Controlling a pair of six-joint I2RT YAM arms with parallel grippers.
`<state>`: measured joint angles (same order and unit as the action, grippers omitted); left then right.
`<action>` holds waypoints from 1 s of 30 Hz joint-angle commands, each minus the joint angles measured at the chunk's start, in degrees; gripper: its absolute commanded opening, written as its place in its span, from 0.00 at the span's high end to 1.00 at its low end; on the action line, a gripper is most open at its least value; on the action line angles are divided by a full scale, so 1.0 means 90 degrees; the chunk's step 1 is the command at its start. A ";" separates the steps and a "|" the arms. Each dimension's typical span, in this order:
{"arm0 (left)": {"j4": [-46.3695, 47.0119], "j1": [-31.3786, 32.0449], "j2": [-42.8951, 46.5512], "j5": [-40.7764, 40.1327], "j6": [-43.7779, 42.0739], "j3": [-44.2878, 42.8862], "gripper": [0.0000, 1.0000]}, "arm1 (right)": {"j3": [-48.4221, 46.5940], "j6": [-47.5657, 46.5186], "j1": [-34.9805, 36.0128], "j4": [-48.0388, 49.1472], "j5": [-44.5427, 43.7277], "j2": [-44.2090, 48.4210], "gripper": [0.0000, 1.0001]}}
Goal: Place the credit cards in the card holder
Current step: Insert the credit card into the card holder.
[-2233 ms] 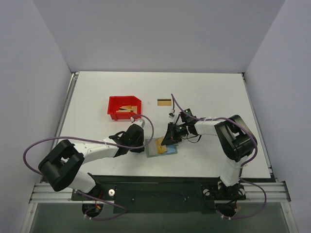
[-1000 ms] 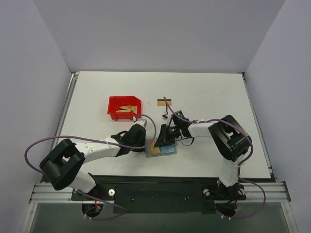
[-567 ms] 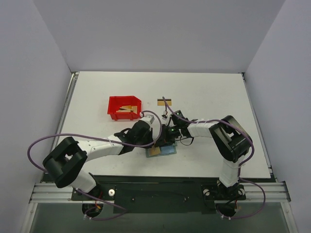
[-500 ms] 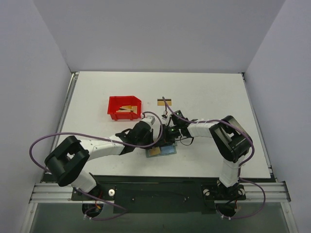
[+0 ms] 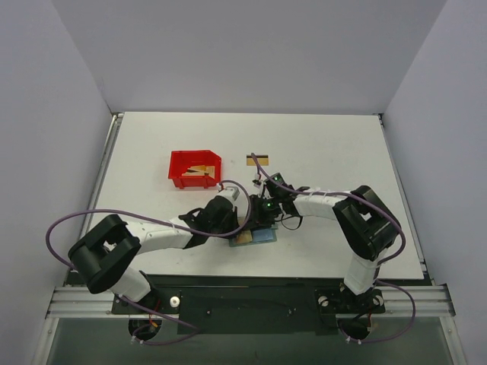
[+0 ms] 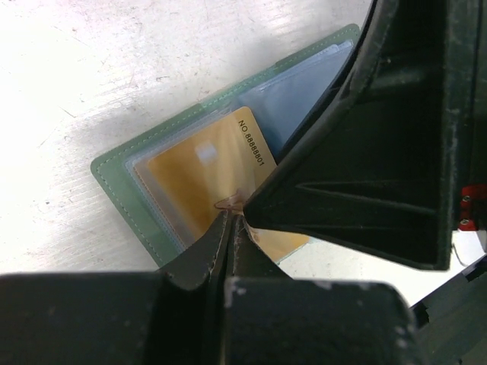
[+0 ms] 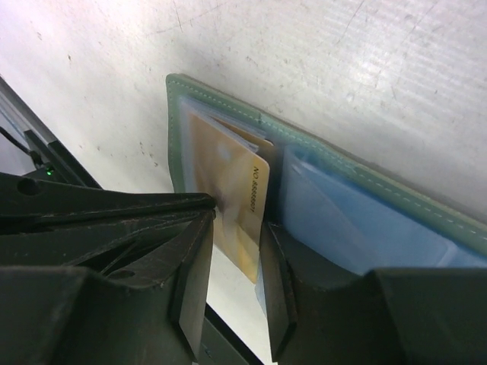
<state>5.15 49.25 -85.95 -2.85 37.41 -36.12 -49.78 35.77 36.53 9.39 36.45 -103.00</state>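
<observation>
Presses the left claw [image 6: 228, 213] tip-down onto the face of the gold card [image 6: 202, 171], fingers pressed together with nothing between them. Holds the right claw [image 7: 237, 217] close alongside, jaws parted a little, the card's free end showing in the gap; no firm pinch to be made out there.

Finds the card seemingly part-way into a pocket of the card holder [image 6: 114, 176], in the half nearer the left claw. Lies open and flat on the table [image 5: 342, 144] directly beneath both claws, with the card's end overhanging the holder's edge.

Looks thin, light, stiff and glossy, so likely to slide rather than bend and to slip from a loose pinch. Best taken by that free short end, across the two faces, or simply nudged on its edge deeper into the pocket. Expect the soft blue pocket film to drag and buckle, and the light holder to skate unless pinned from above.

Leaves more to fetch:
- One loose card [image 5: 258, 160] flat on the table well beyond the right claw, hard to get under, probably wanting a slide to raise an edge.
- Others in the red bin [image 5: 195, 169] beyond the left claw.
</observation>
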 commanded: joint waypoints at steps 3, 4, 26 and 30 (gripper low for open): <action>-0.0094 0.0094 -0.0157 0.0014 0.0130 0.0253 1.00 | 0.0091 -0.0273 0.0091 -0.0828 -0.0874 0.0798 0.66; -0.0084 0.0103 -0.0137 -0.0005 0.0121 0.0244 1.00 | 0.0101 -0.0292 0.0091 -0.0867 -0.1011 0.0877 0.66; -0.0562 0.0064 0.0849 -0.0337 0.0013 -0.0001 1.00 | 0.0287 -0.0146 0.0081 -0.0388 -0.0690 0.0361 0.83; -0.0913 -0.0014 0.0957 -0.0474 0.0013 0.0068 1.00 | 0.0219 -0.0214 0.0081 -0.0515 -0.0768 0.0312 0.88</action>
<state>-0.10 49.74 -79.20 -4.97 38.30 -35.62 -47.77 34.52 37.21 6.20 30.02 -98.98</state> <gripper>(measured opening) 0.026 0.136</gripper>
